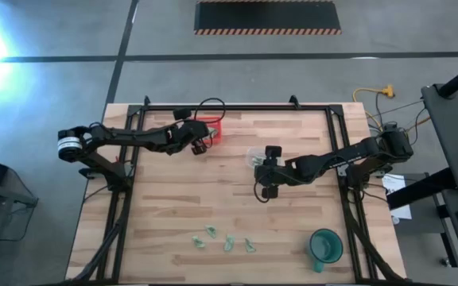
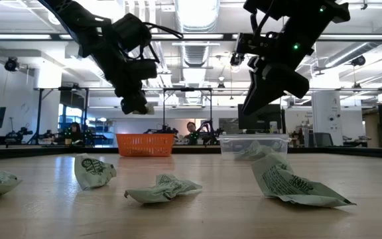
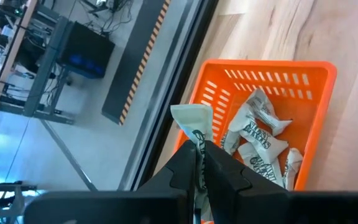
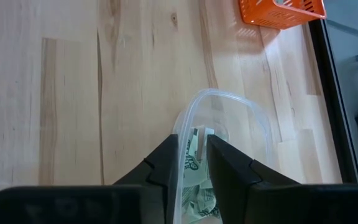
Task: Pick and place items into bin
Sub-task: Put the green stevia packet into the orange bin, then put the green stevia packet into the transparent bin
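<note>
The bin is an orange basket (image 1: 215,129) at the table's far edge, with several pale green wrapped pieces (image 3: 257,134) inside it. My left gripper (image 1: 203,145) hangs in the air just left of the basket, shut on one such piece (image 3: 193,121). My right gripper (image 1: 259,165) hovers above a clear plastic container (image 4: 253,112) at mid-table, its fingers a narrow gap apart with nothing between them. Pieces (image 4: 194,163) lying in that container show through the gap. Several loose pieces (image 1: 213,233) lie flat on the wood near the front edge. My left gripper pinches the wrapped piece between its two fingertips (image 3: 219,163), by the piece's lower part (image 3: 197,144). The rest of the piece sticks out past the fingertips. It is lifted clear, above the basket's near rim (image 3: 194,102), with the fingers slanting down toward the basket.
A teal cup (image 1: 324,246) stands at the front right corner. Black frame rails (image 1: 133,159) run along the table's left, right and far sides. In the low view the loose pieces (image 2: 163,188) lie in the foreground, with bare wood between them and the basket (image 2: 144,144).
</note>
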Tool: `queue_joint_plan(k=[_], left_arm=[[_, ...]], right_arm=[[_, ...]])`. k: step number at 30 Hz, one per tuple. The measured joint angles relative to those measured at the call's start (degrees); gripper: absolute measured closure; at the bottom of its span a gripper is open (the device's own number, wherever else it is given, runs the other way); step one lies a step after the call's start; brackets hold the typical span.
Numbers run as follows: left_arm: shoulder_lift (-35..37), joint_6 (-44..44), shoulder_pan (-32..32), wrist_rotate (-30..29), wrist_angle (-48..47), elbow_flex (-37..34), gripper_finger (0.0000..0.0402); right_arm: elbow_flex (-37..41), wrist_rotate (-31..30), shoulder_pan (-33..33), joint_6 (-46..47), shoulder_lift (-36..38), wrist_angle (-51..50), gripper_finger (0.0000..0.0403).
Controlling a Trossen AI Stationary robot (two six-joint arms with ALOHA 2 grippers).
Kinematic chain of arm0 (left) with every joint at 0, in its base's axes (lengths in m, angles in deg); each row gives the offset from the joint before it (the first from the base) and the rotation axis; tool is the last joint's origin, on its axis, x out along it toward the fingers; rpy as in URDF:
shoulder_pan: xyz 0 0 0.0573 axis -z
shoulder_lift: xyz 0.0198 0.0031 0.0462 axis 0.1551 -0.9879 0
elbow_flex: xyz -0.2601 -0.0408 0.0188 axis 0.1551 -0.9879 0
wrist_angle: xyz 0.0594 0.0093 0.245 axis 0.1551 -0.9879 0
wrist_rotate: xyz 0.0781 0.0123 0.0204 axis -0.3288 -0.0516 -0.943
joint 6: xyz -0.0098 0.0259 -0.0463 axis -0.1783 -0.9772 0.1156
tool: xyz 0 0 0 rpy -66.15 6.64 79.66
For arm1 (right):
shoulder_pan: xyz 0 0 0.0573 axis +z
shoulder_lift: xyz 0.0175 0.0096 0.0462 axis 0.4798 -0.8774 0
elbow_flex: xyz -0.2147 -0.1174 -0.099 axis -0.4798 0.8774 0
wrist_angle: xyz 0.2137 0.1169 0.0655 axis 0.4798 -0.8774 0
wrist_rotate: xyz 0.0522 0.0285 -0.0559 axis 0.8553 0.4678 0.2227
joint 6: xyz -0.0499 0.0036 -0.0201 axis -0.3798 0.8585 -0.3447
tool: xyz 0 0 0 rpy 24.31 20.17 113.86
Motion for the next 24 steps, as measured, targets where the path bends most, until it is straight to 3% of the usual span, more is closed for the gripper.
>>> queue_joint_plan(k=[8,18,24], left_arm=[[0.00,-0.15,0.00,1.35,-0.01,0.00,0.0383],[0.00,0.28,0.00,1.59,-0.02,-0.02,0.0286],[0.65,4.53,1.18,1.59,-1.00,-0.02,0.0265]], right_arm=[[0.00,0.00,0.00,0.11,0.00,0.09,0.0330],[0.00,0.01,0.00,0.09,-0.04,0.09,0.0335],[0.00,0.35,0.00,0.07,-0.04,0.17,0.0335]])
